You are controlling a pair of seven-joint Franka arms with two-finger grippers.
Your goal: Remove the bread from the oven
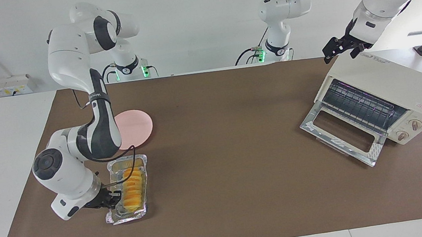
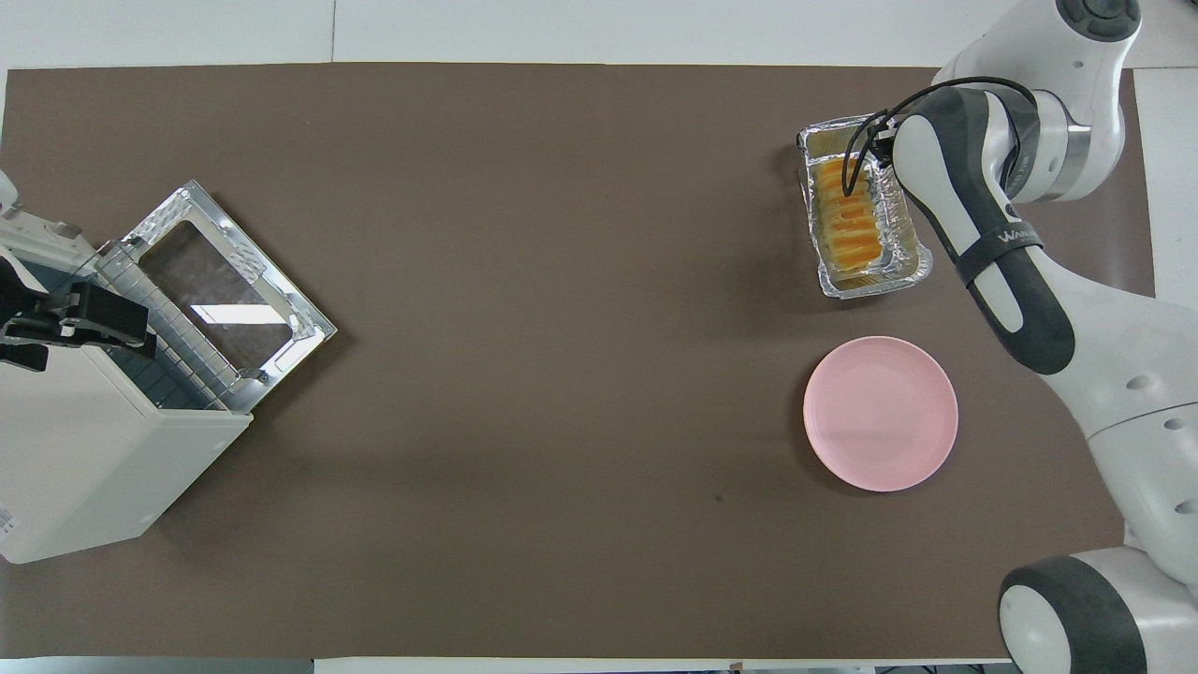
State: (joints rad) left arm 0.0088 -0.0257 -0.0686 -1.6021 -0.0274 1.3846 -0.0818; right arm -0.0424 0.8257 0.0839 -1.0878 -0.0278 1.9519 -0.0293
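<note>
Right gripper (image 1: 113,198) touches foil tray (image 1: 115,218) holding bread (image 1: 133,188).

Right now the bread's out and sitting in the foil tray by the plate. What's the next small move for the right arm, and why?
Probably ease the right gripper further in over the bread in the foil tray. The bread already lies in the tray on the mat, farther from the robots than the pink plate, and the oven stands open with a bare rack. The left gripper waits over the oven's top.
</note>
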